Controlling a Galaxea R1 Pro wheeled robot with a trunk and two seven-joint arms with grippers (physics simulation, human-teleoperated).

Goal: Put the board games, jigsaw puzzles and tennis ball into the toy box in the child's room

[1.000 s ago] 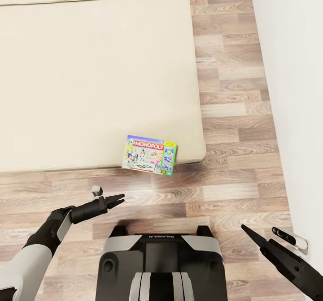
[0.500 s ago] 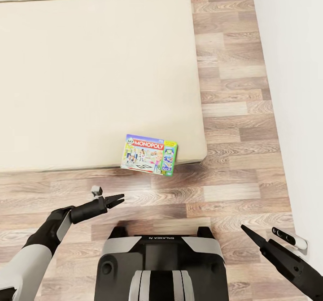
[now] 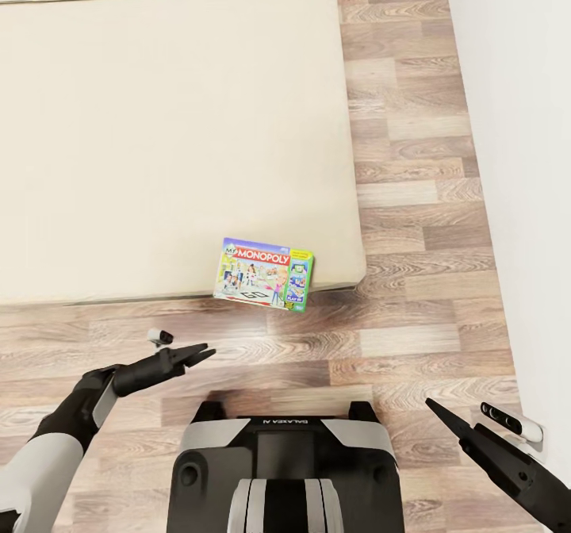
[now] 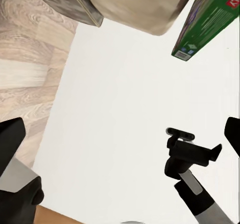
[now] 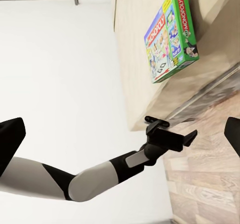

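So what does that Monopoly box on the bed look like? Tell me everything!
The Monopoly box is a flat rectangular board game with a green edge, a red MONOPOLY banner and cartoon pictures on its lid. It looks like printed cardboard. It lies face up at the near edge of the beige bed, close to a corner, slightly overhanging. No claw touches it.

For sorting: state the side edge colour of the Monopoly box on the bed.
Green, clearest in the right wrist view.

Wood-plank floor (image 3: 412, 224) in mixed brown tones runs beside a wide bed (image 3: 159, 136) with a beige mattress, a plain white wall (image 3: 523, 120) along the right.
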